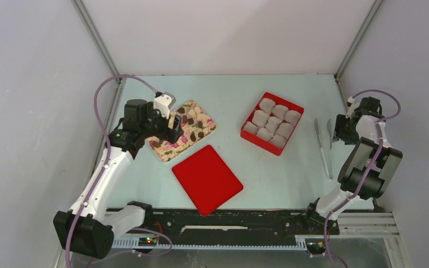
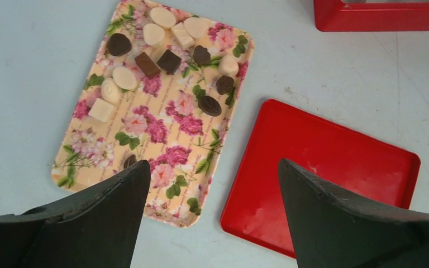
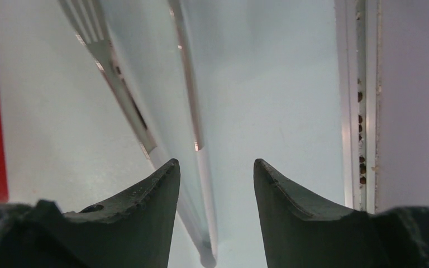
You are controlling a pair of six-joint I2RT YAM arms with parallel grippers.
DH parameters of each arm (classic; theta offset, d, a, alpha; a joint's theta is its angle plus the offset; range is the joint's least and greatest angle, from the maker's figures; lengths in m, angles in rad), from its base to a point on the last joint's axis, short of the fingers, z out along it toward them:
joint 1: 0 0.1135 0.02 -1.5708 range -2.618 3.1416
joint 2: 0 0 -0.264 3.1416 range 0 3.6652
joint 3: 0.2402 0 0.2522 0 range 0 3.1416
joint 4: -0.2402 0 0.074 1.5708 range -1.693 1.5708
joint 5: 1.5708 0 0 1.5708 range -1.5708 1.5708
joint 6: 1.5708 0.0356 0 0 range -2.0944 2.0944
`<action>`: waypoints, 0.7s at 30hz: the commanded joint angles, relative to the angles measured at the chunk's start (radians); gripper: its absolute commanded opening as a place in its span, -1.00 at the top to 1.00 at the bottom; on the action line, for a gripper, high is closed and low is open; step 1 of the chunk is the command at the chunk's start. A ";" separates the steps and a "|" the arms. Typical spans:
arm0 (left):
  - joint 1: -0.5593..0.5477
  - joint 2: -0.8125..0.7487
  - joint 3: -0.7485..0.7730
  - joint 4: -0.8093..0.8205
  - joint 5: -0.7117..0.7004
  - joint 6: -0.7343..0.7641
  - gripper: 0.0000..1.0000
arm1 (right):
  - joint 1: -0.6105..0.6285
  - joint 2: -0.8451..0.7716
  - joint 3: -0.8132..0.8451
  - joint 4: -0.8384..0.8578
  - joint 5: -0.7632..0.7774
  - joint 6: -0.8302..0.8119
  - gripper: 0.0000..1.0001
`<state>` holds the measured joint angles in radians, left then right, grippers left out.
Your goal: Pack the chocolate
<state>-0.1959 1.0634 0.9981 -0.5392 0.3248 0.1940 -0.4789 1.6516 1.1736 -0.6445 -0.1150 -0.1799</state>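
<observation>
Hovering released over the flowered tray (image 2: 98,148) at the far left, the left claw (image 2: 212,167) hangs above the chocolate (image 2: 169,60) lumps. The right claw (image 3: 217,164) stands part-open astride metal tongs (image 3: 205,223) at the right of the counter (image 1: 229,95), not yet pinching; it should probably centre them, then squeeze squarely.

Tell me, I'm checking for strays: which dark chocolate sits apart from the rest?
The dark piece nearest the left pincer, alone on that end of the flowered tray; the other chocolates all cluster at its far end.
</observation>
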 commanded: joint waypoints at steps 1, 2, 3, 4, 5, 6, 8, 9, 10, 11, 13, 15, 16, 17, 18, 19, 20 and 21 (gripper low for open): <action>-0.049 0.029 0.038 -0.015 -0.002 0.037 -0.79 | -0.037 0.024 0.010 0.019 0.008 -0.046 -0.08; -0.062 0.037 0.046 -0.022 -0.005 0.042 -0.79 | -0.038 0.027 0.004 0.022 0.001 -0.053 -0.08; -0.077 0.044 0.057 -0.029 -0.008 0.050 -0.79 | -0.038 0.030 -0.006 0.026 -0.008 -0.059 -0.08; -0.089 0.053 0.062 -0.032 -0.008 0.055 -0.79 | -0.038 0.030 -0.014 0.030 -0.022 -0.066 -0.07; -0.102 0.063 0.065 -0.034 -0.006 0.057 -0.79 | -0.038 0.029 -0.024 0.036 -0.034 -0.074 -0.06; -0.110 0.068 0.068 -0.036 -0.006 0.058 -0.79 | -0.038 0.025 -0.035 0.044 -0.043 -0.077 -0.06; -0.122 0.084 0.072 -0.040 -0.002 0.061 -0.79 | -0.038 0.021 -0.058 0.060 -0.051 -0.088 -0.05; -0.127 0.087 0.073 -0.041 0.002 0.066 -0.79 | -0.038 0.024 -0.067 0.065 -0.051 -0.094 -0.05; -0.131 0.087 0.073 -0.039 0.006 0.069 -0.79 | -0.038 0.026 -0.073 0.069 -0.050 -0.100 -0.05; -0.136 0.089 0.074 -0.040 0.008 0.073 -0.79 | -0.039 0.031 -0.080 0.073 -0.051 -0.106 -0.04; -0.142 0.096 0.080 -0.045 0.008 0.077 -0.79 | -0.041 0.037 -0.090 0.078 -0.056 -0.119 0.01; -0.147 0.109 0.088 -0.051 0.004 0.081 -0.79 | -0.043 0.046 -0.095 0.079 -0.058 -0.126 0.02; -0.150 0.116 0.091 -0.053 0.000 0.081 -0.79 | -0.043 0.050 -0.096 0.080 -0.059 -0.129 0.05; -0.154 0.122 0.094 -0.055 -0.004 0.083 -0.79 | -0.043 0.055 -0.097 0.078 -0.061 -0.131 0.06; -0.160 0.128 0.097 -0.055 -0.007 0.083 -0.78 | -0.043 0.060 -0.098 0.076 -0.061 -0.132 0.10; -0.166 0.134 0.102 -0.056 -0.011 0.085 -0.78 | -0.043 0.065 -0.102 0.076 -0.061 -0.133 0.11; -0.172 0.139 0.106 -0.055 -0.013 0.086 -0.78 | -0.043 0.068 -0.106 0.075 -0.059 -0.135 0.15; -0.179 0.144 0.111 -0.056 -0.015 0.088 -0.78 | -0.043 0.071 -0.111 0.075 -0.059 -0.137 0.18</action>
<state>-0.3477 1.1904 1.0336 -0.5957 0.3176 0.2489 -0.5175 1.7058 1.0748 -0.5976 -0.1619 -0.2924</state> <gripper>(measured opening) 0.894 0.437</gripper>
